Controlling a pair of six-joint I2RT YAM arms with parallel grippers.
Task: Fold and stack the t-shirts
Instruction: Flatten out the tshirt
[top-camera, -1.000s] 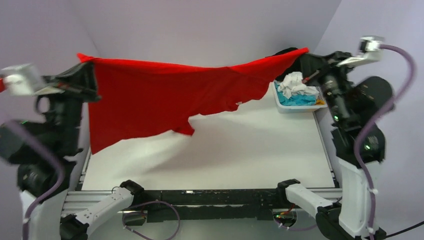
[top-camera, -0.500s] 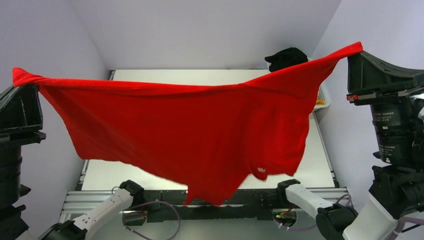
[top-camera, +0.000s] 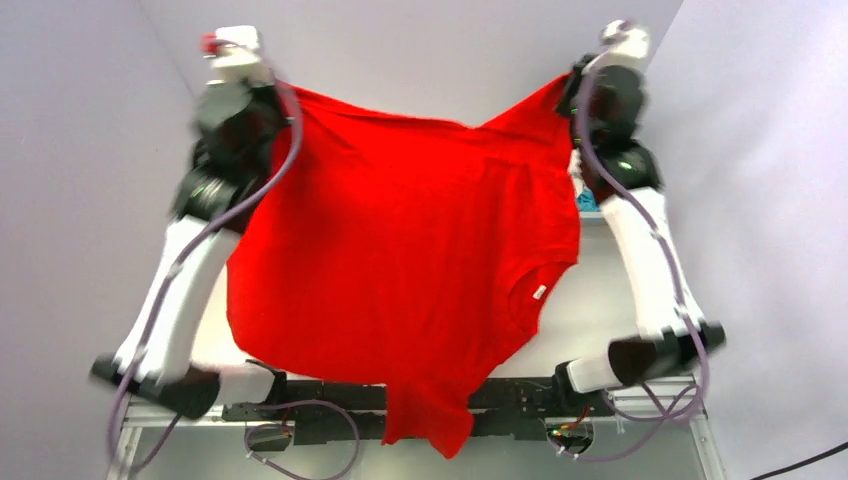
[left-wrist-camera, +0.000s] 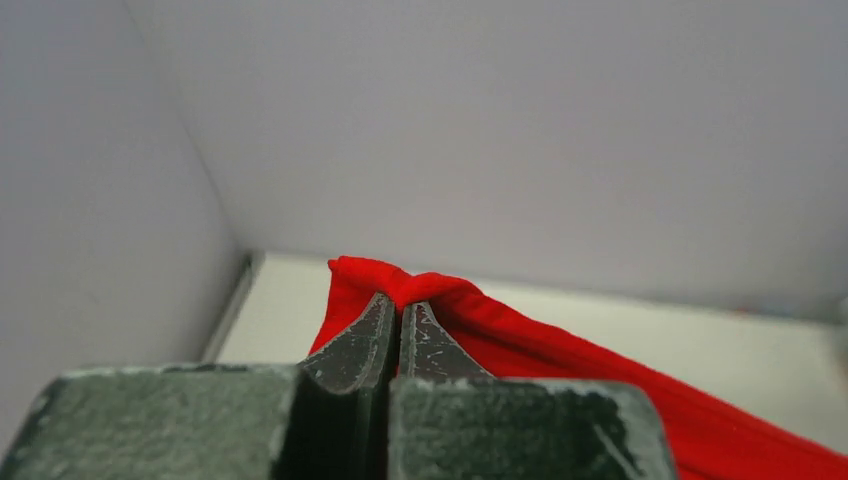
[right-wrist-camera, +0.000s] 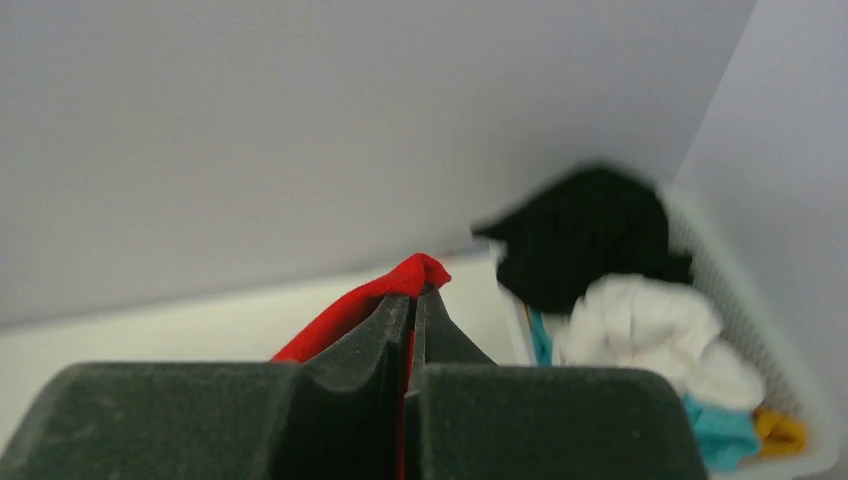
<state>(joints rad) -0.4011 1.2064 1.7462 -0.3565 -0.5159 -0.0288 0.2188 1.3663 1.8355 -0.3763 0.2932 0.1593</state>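
Observation:
A bright red t-shirt (top-camera: 400, 250) hangs spread wide in the air, a side edge uppermost and its collar (top-camera: 535, 295) low on the right. My left gripper (top-camera: 290, 95) is shut on its upper left corner, and my right gripper (top-camera: 572, 85) is shut on its upper right corner. The left wrist view shows red cloth (left-wrist-camera: 560, 340) bunched over the closed left gripper (left-wrist-camera: 400, 300). The right wrist view shows the right gripper (right-wrist-camera: 415, 292) pinching a red fold (right-wrist-camera: 350, 305). Black (right-wrist-camera: 590, 235), white (right-wrist-camera: 650, 325) and turquoise (right-wrist-camera: 720, 430) t-shirts lie heaped in the basket.
The white slatted basket (right-wrist-camera: 735, 290) stands at the table's far right corner, with something yellow (right-wrist-camera: 778, 430) in it. The hanging shirt hides most of the white table (top-camera: 610, 300) and hangs down in front of the black rail between the arm bases at the near edge. Walls close in behind and on both sides.
Both arms have swung the red shirt from close under the camera out toward the far wall. It now hangs narrower and longer, with the grippers nearer each other.

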